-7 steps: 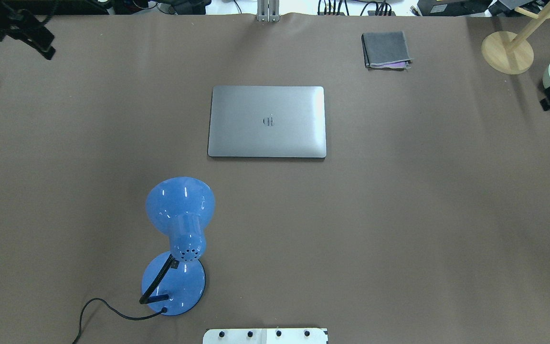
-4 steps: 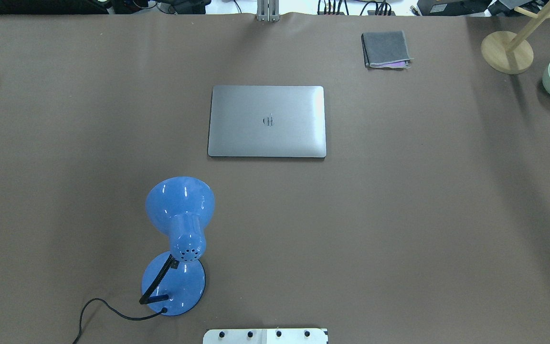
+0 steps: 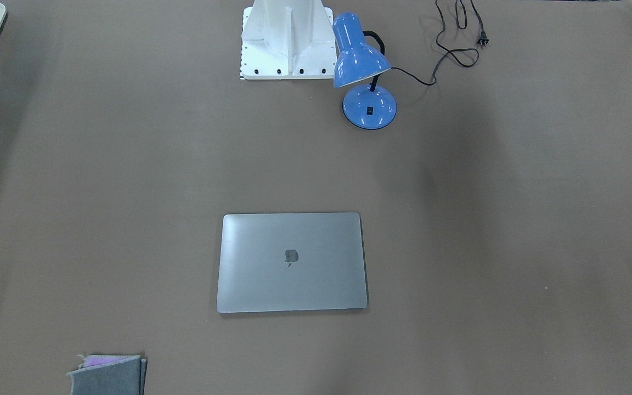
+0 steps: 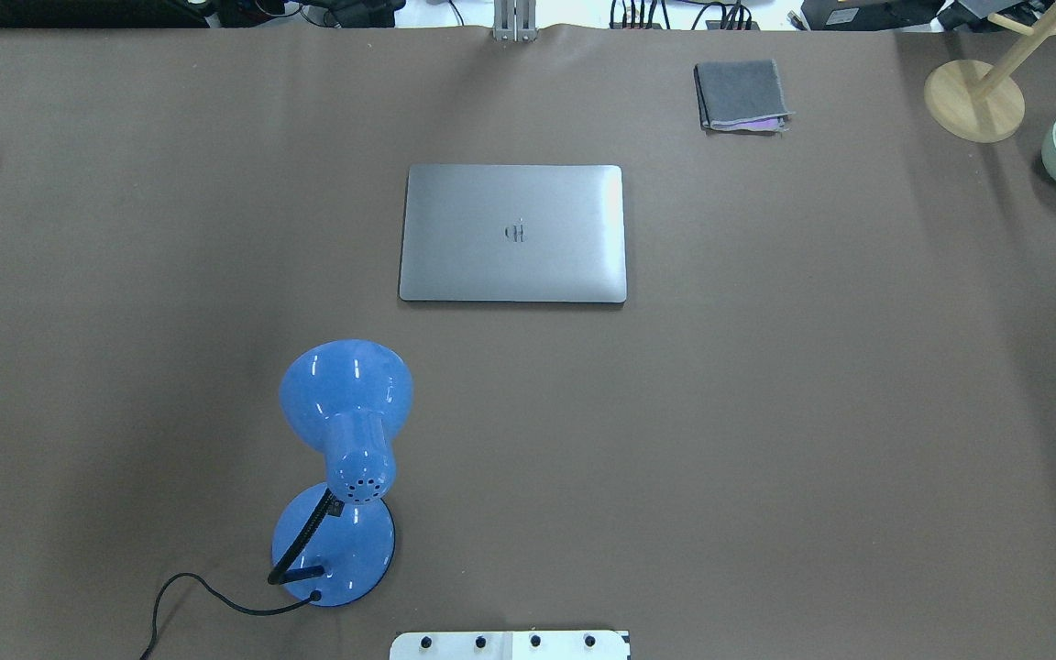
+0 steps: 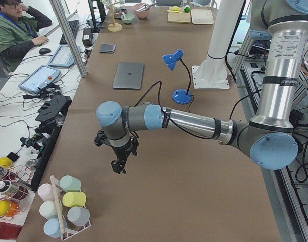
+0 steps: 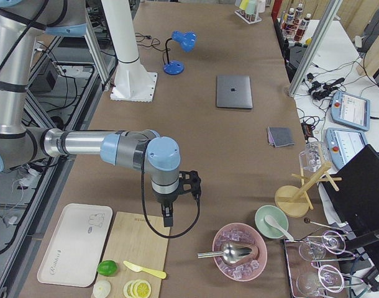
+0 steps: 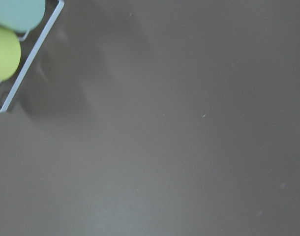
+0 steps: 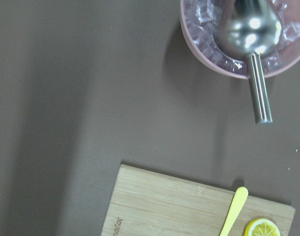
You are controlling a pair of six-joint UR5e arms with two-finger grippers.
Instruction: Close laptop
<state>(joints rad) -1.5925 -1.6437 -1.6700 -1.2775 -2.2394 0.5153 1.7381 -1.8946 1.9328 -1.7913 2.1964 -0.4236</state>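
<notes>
Left end effector (image 5: 118, 166) hangs over bare surface (image 4: 766, 412) nr cup rack (image 5: 63, 206); right end effector (image 6: 169, 218) by wooden board (image 6: 136, 248) — can't tell if either is apart or together. Laptop (image 4: 512, 233) lies lid-down mid-surface — well apart from both.

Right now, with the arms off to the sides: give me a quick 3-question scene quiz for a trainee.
1. True or false: the laptop lies flat with its lid shut and the logo facing up.
2. Which thing stands nearest the robot's white base plate? A) blue desk lamp B) folded grey cloth C) green bowl
3. Fill in: the right wrist camera looks down on a pink bowl of ice and a wooden ____.

Key: 1 true; 2 A; 3 cutting board.
</notes>
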